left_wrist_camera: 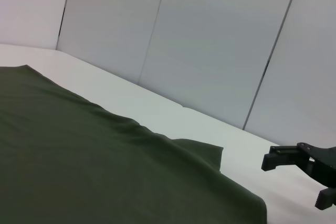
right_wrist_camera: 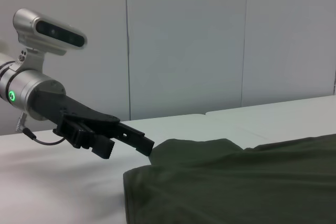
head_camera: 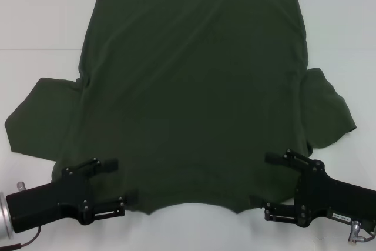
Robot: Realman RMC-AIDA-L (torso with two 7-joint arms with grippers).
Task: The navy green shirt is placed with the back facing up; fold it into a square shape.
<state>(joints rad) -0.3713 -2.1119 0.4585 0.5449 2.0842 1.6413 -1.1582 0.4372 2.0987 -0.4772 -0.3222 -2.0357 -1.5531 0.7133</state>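
Note:
The navy green shirt (head_camera: 194, 86) lies spread flat on the white table, plain side up, with its neckline at the near edge and its hem at the far edge. Both short sleeves stick out to the sides. My left gripper (head_camera: 120, 180) is open at the near left shoulder, its fingers hovering over the cloth. At the near right shoulder my right gripper (head_camera: 267, 184) is open in the same way. The left wrist view shows the shirt (left_wrist_camera: 79, 156) with the right gripper (left_wrist_camera: 296, 179) beyond it. The right wrist view shows the shirt (right_wrist_camera: 236, 182) and the left gripper (right_wrist_camera: 126, 148).
The white table (head_camera: 35, 27) shows bare on both sides of the shirt and along the near edge between the arms. Grey wall panels (left_wrist_camera: 210, 51) stand behind the table.

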